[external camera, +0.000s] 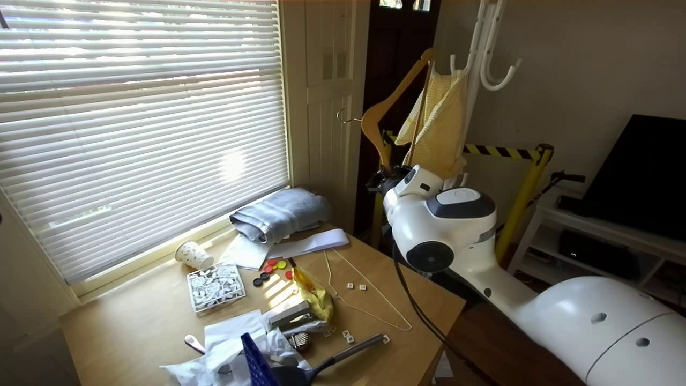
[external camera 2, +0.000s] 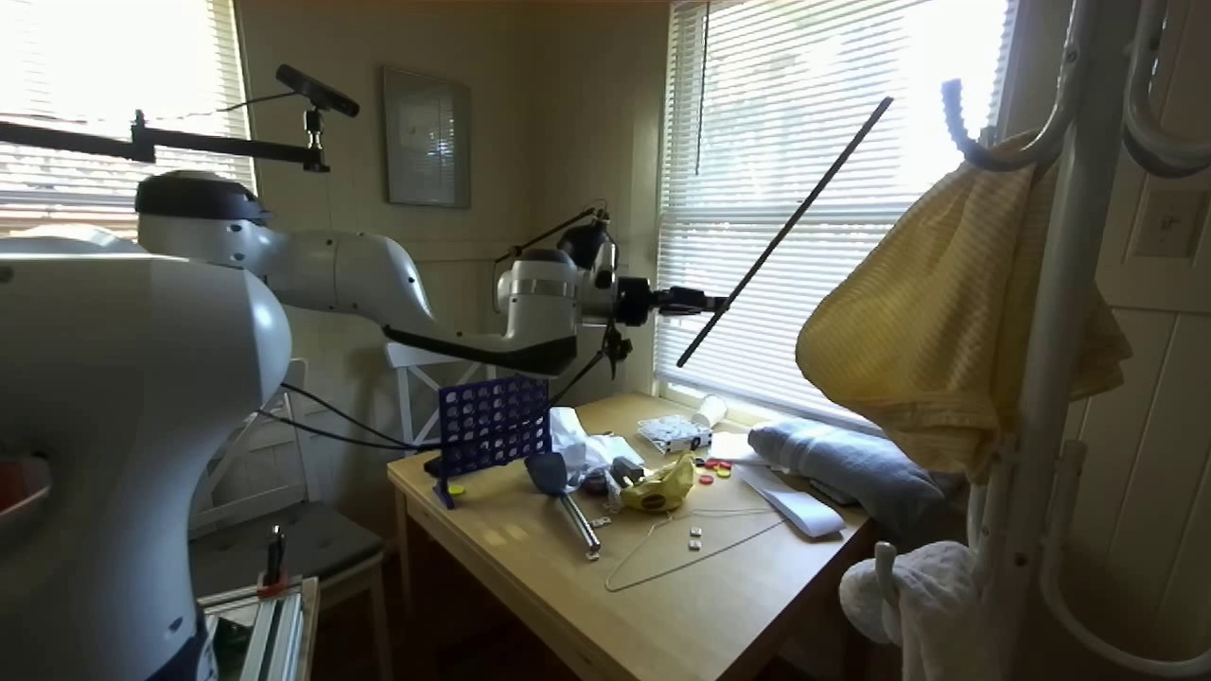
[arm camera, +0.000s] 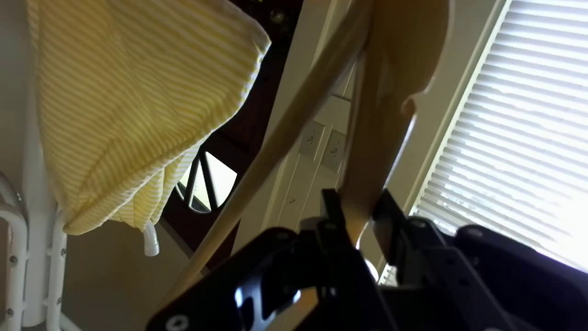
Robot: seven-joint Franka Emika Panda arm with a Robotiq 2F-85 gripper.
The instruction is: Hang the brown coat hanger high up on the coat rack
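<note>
One pincer (arm camera: 359, 202) grips one hanger (external camera: 372, 119), apart from one coat rack (external camera 2: 1067, 246).

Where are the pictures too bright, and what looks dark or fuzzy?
In both exterior views, the blinds glare white in places; in an exterior view, the brown coat hanger looks nearly black against that glare; in the wrist view, the gripper is dark and fuzzy, while the yellow striped cloth looks clearer.

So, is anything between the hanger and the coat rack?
Yes: in an exterior view, the yellow striped towel, draped over a rack hook, hangs between the brown coat hanger and the coat rack's pole. It could snag.
</note>
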